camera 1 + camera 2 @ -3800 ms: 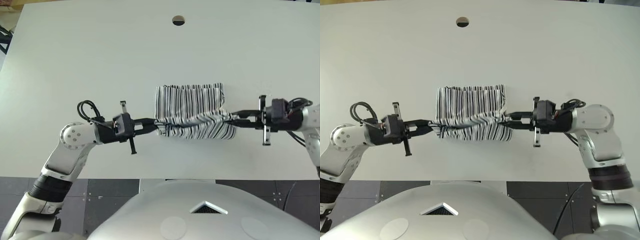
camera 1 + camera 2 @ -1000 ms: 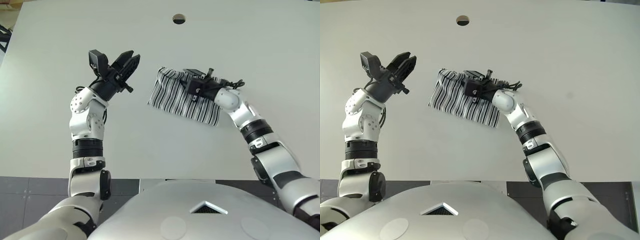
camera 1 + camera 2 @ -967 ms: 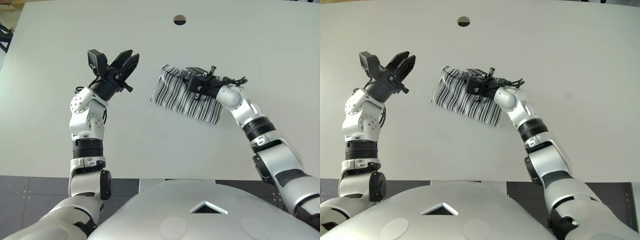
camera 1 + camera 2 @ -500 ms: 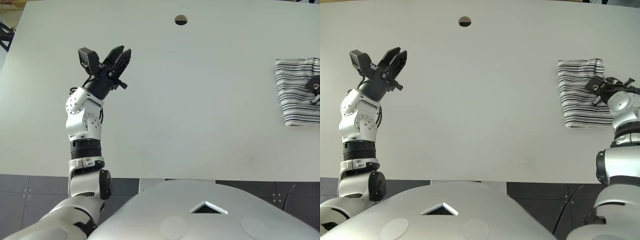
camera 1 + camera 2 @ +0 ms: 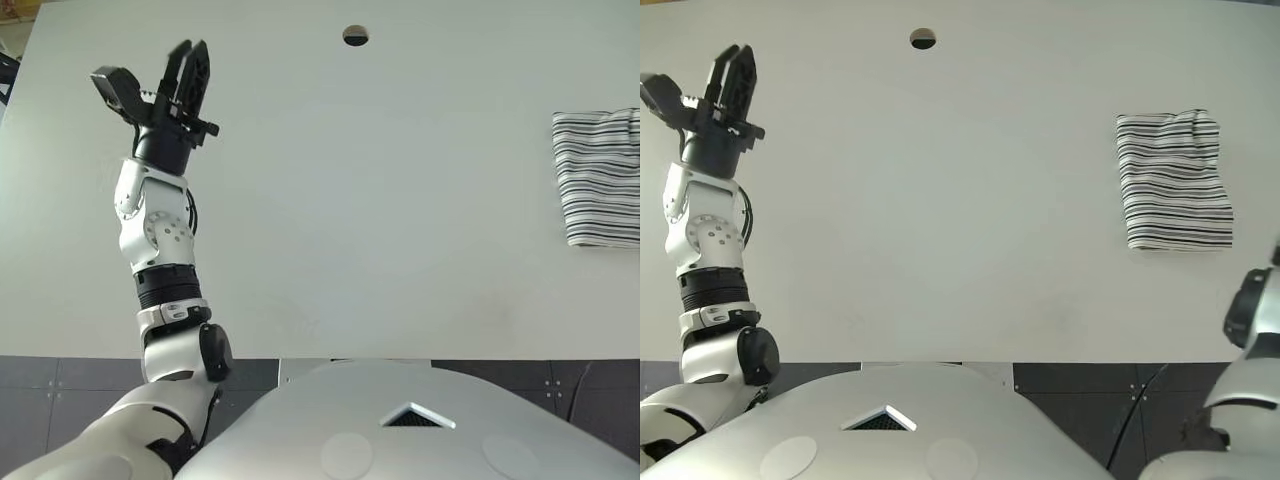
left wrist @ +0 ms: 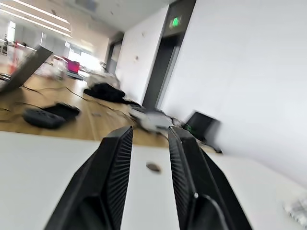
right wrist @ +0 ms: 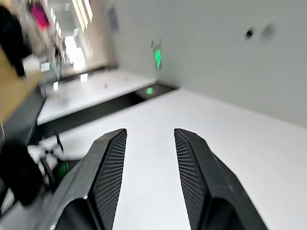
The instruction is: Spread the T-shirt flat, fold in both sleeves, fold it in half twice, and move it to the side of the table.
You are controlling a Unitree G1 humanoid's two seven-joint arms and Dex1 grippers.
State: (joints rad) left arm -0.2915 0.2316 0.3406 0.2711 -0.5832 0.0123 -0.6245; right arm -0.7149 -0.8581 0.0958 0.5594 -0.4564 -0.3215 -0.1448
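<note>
The black-and-white striped T-shirt (image 5: pixel 1173 180) lies folded into a small rectangle on the white table (image 5: pixel 400 200), near its right edge, with nothing touching it. The same T-shirt (image 5: pixel 598 178) reaches the picture's edge in the left eye view. My left gripper (image 5: pixel 190 55) is held up over the table's far left, fingers pointing away and open, empty. In the left wrist view its two black fingers (image 6: pixel 117 167) stand apart. My right gripper (image 7: pixel 148 139) is open in the right wrist view, with nothing between its ribbed fingers, and faces into the room.
A small round cable hole (image 5: pixel 354 36) sits at the table's far middle. Part of my right arm (image 5: pixel 1252 310) shows low at the right, off the table's front edge.
The right gripper has let go of the T-shirt and pulled back out of the head views. The shirt has moved from the middle of the table to the right side. The left arm has swung up and further left.
</note>
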